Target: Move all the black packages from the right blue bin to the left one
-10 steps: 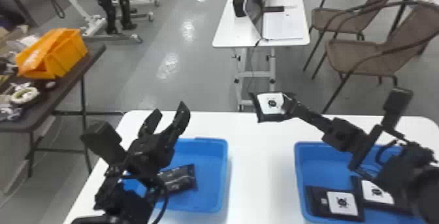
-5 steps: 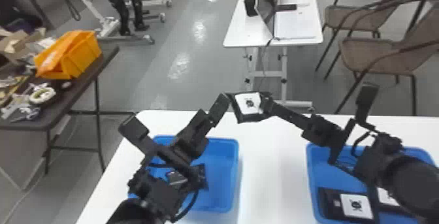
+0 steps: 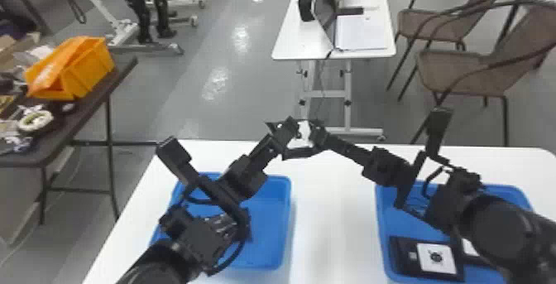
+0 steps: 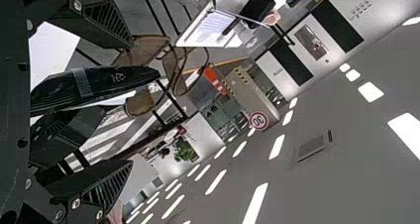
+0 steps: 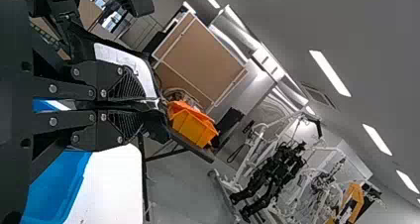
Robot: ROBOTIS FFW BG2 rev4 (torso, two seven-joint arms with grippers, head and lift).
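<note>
A: Quick, step in hand?
B: Looks like a handover above the table [image 3: 331,204]; right gripper [image 3: 320,136] is clamped on the held black package [image 3: 304,135]; left gripper [image 3: 288,131] has its fingers spread wide, package between them, no grip yet.

A: How to do it well?
B: Hold the right side steady; centre the package between the left fingers, since the left wrist view has it nearer 1 of the 2; close evenly on a good bite, not just the rim; right lets go only once left has it firm; it's probably soft, so expect folding or a slip if either pulls early; then lower it into the left blue bin [image 3: 288,204].

A: Left to move?
B: 2 more in the right blue bin [image 3: 379,221]; near package [image 3: 436,258] is plain enough; far package [image 3: 471,249] is mostly behind the right arm [image 3: 500,225].

A: Other hidden bits?
B: Shiny dark item [image 3: 221,224] in the left bin, likely a package, partly behind the left arm [image 3: 194,237]; can't tell if fingertips touch the held package.
</note>
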